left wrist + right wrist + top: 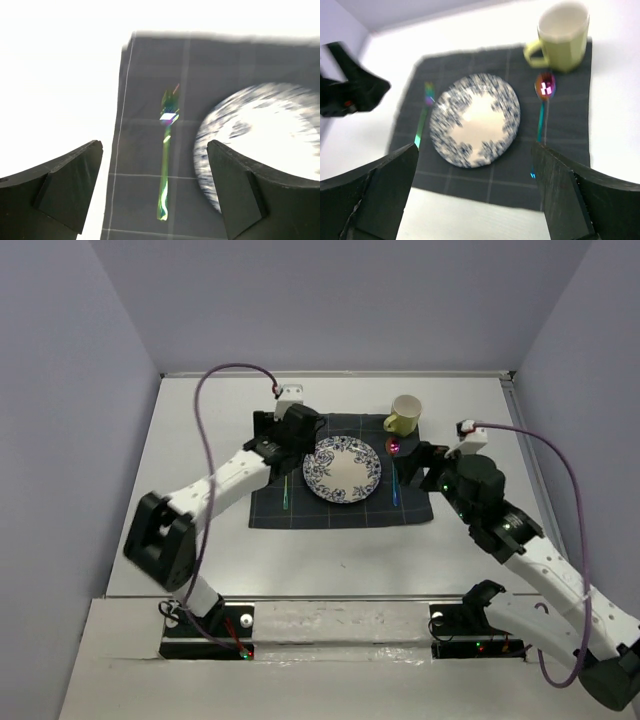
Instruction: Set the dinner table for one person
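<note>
On the white dinner table (200,540) lies a dark grey placemat (270,512) with pale grid lines. A blue-and-white plate (342,469) sits at its middle. An iridescent fork (286,495) lies left of the plate and an iridescent spoon (396,480) right of it. A yellow-green mug (404,415) stands at the mat's far right corner. My left gripper (155,150) is open and empty, above the fork (166,160) with the plate (260,135) to its right. My right gripper (475,155) is open and empty, raised over the mat's near right side, facing the plate (475,119), spoon (543,100) and mug (562,35).
Bare white tabletop (470,220) surrounds the mat, with grey walls at the back and sides. My left arm (350,90) shows at the far left of the right wrist view. The arm bases and cables sit at the near edge.
</note>
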{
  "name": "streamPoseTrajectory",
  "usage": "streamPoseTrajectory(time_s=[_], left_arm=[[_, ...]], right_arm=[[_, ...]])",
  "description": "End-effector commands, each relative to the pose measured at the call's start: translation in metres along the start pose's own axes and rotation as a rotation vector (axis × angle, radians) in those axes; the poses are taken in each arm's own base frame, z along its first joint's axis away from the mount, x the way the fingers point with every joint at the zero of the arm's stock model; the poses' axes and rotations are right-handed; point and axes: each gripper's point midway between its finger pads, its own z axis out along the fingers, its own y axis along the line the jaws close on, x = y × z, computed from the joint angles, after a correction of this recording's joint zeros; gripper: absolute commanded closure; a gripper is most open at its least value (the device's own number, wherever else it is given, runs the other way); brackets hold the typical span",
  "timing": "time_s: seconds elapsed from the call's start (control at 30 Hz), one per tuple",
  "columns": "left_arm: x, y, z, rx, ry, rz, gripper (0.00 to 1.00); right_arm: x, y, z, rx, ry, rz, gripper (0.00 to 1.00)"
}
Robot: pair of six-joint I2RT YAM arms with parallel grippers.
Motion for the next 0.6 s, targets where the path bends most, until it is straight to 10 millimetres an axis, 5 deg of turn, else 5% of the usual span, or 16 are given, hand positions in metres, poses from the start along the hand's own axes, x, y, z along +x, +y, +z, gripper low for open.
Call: streamPoseTrajectory(time_s=[0.0, 0.07, 0.1, 0.17, 0.2, 0.27, 0.4, 0.57], left_arm=[[-0.129, 0.061, -0.146, 0.147, -0.409, -0.301, 0.01], [-0.128, 0.080, -0.177, 0.219, -0.472, -0.332, 0.01], [-0.141, 0.105, -0.218, 0.296, -0.580, -0.400, 0.01], [-0.135, 0.133, -0.257, 0.367, -0.677, -0.434, 0.01], [-0.133, 0.132, -0.255, 0.369, -0.672, -0.425, 0.01], [-0.131, 0.164, -0.293, 0.413, -0.757, -0.497, 0.01], [-0.127, 0.176, -0.316, 0.482, -0.798, -0.533, 0.01], [-0.121, 0.163, -0.310, 0.516, -0.766, -0.511, 0.01]], right_arm=[[-0.102, 0.026, -0.061, -0.097, -0.268, 0.025, 0.00], [-0.136, 0.027, -0.093, -0.118, -0.371, 0.005, 0.00], [-0.147, 0.026, -0.104, -0.115, -0.404, -0.002, 0.00], [-0.174, 0.019, -0.137, -0.098, -0.489, -0.005, 0.00], [-0.181, 0.017, -0.149, -0.098, -0.517, 0.002, 0.00], [-0.197, 0.013, -0.174, -0.107, -0.580, 0.016, 0.00], [-0.204, 0.008, -0.197, -0.124, -0.633, 0.052, 0.00], [-0.188, 0.015, -0.176, -0.145, -0.570, 0.059, 0.00]])
